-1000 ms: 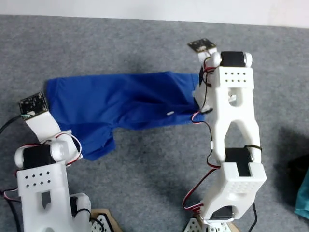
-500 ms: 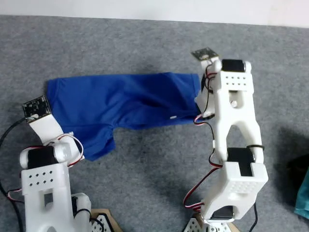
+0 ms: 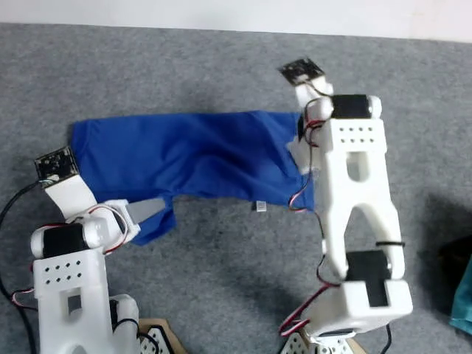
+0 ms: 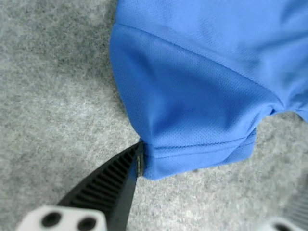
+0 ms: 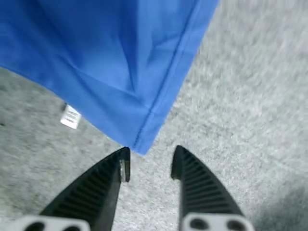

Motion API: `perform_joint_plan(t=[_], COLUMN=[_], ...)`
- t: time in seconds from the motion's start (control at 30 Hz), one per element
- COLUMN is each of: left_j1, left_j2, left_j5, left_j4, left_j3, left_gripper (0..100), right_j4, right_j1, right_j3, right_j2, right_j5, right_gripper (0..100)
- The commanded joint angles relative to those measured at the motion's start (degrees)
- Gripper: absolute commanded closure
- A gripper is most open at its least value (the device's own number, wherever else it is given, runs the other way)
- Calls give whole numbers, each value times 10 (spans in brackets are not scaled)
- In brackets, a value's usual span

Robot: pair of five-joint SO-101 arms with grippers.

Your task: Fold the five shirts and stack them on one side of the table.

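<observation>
Blue shirt (image 3: pixel 192 155): lying flat on the grey table (image 3: pixel 221 66), roughly mid-table. Long axis runs 9 to 3 o'clock in the high view, with one sleeve (image 4: pixel 192 125) hanging toward 7 o'clock.

Hem corner (image 5: pixel 139 144) at the 3 o'clock end sits just ahead of my right gripper (image 5: pixel 151 158). Those jaws are apart and hold nothing. The corner is almost touching one fingertip, not between them. A white label (image 5: pixel 70 117) pokes out near that corner.

My left gripper (image 3: pixel 144 214) is at the sleeve, jaws spread wide, one finger (image 4: pixel 115 183) against the sleeve's hem edge. No grip yet.

Judgement: each arm is nearest its own end, and a small advance should seat the cloth.

Room: bare table at 12 and 6 o'clock. A teal cloth (image 3: pixel 463 295) lies at the 4 o'clock edge.
</observation>
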Motion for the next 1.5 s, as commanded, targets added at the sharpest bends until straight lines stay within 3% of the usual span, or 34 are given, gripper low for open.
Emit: perform_joint_plan(t=[0.0,0.17,0.3,0.4,0.67,0.93,1.27,1.47], left_j1=[-58,-81,-83,-83,-83,-80,-84,-165], left_j2=[-6,77,195,268,396,422,425,425], left_j5=[0,0,-2,-3,1,1,1,1], left_j4=[4,1,-67,-126,-257,-334,-367,-376], left_j3=[-77,-137,-157,-159,-160,-168,-191,-229], left_gripper=[520,716,870,928,912,912,914,915], right_j4=[6,1,-33,-100,-304,-458,-481,-505], right_j1=[-63,-147,-215,-246,-341,-413,-439,-491], right_j3=[0,7,47,109,280,330,338,347], right_j2=[-54,-51,-52,-53,-57,-54,-57,-52], right_j5=[-31,-66,-65,-67,-68,-68,-69,-84], right_gripper=[889,890,890,890,890,890,890,890])
